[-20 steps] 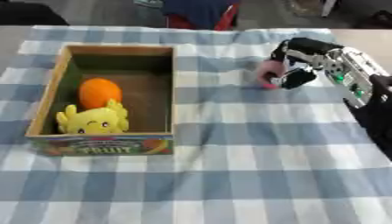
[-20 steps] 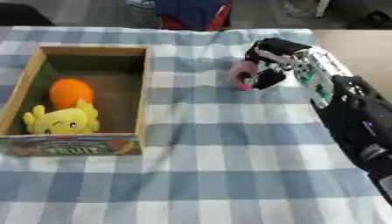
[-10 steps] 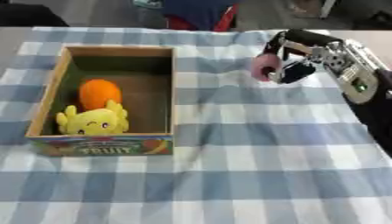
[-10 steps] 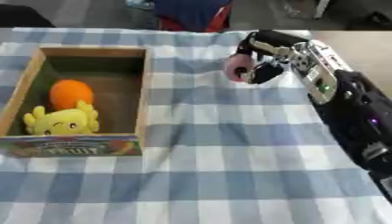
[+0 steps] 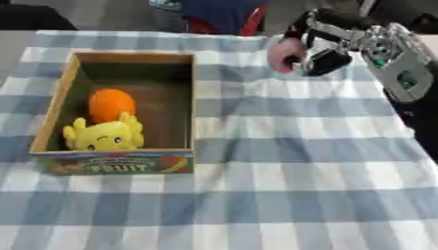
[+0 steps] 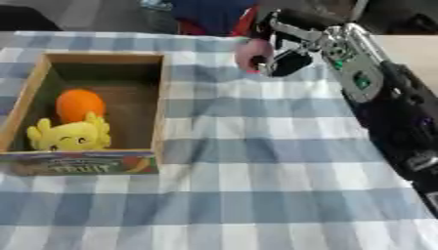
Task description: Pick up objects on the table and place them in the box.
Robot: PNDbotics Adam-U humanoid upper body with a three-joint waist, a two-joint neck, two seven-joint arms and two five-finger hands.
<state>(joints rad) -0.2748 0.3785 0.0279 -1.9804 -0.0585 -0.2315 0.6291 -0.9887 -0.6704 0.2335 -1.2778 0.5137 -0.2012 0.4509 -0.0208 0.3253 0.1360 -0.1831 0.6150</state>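
My right hand [image 5: 321, 46] hangs above the far middle of the table with its fingers curled round a pink object [image 5: 282, 54]. It is lifted off the cloth, to the right of the box's far corner. The wooden box [image 5: 190, 105] stands at the left with an orange ball [image 5: 112, 104] and a yellow plush toy [image 5: 102, 136] inside, the ball behind the toy. The right forearm [image 6: 376, 93] runs in from the right edge. My left hand shows in neither view.
A blue and white checked cloth [image 5: 282, 176] covers the table. The box front carries a colourful FRUIT label [image 5: 116, 165]. Dark shapes and a blue and red item [image 5: 224, 14] lie beyond the far edge.
My right hand has lifted the pink object off the cloth and carried it leftward and up, closer to the box.
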